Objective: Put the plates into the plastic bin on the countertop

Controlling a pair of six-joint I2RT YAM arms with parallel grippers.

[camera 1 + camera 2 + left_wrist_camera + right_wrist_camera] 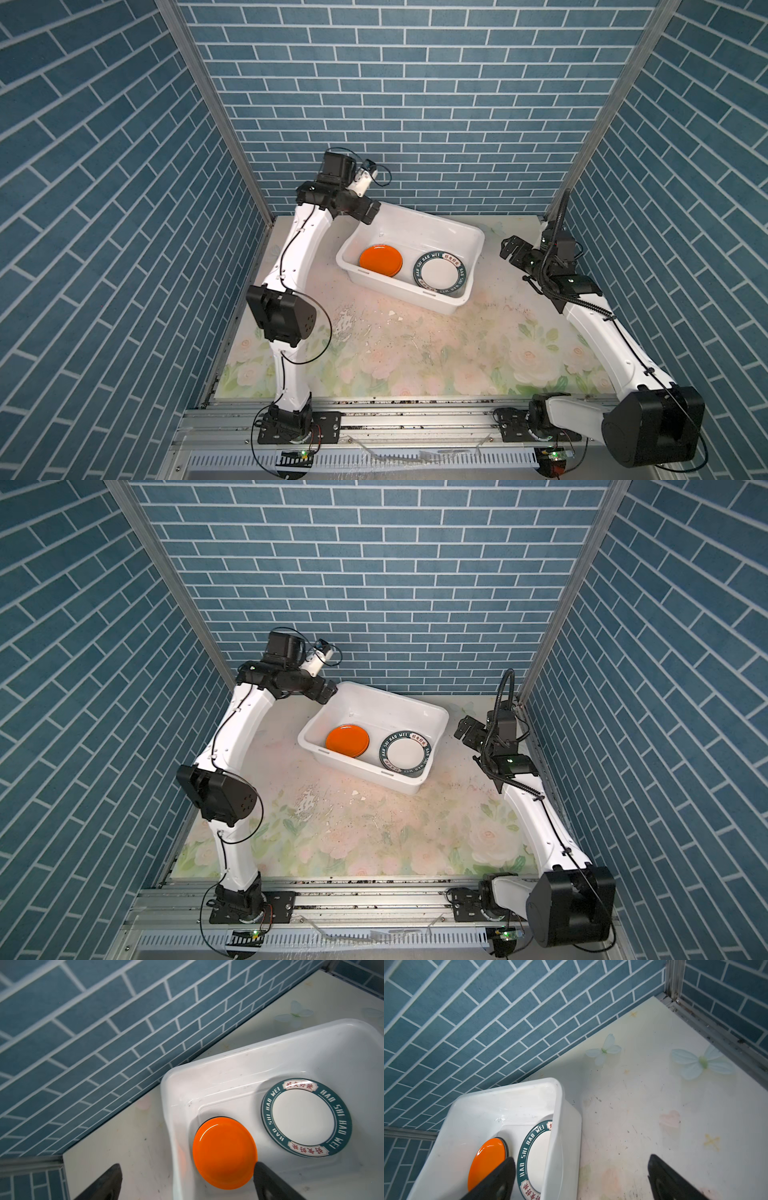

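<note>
With left hand (369,213) and right hand (510,248) open, empty, flanking the white rectangular plastic bin (417,216) at frame centre that held round orange plate (380,260) and green-rimmed white plate (440,270), placing was judged finished; next, withdraw arms.

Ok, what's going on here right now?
Neither arm is holding anything. The left gripper hangs open over the far left corner of the plastic bin. The right gripper is open beside the bin's right end, above the countertop. Inside the bin, the orange plate and the green-rimmed lettered plate lie side by side, each apparently on top of other plates. No plate shows on the countertop.
</note>
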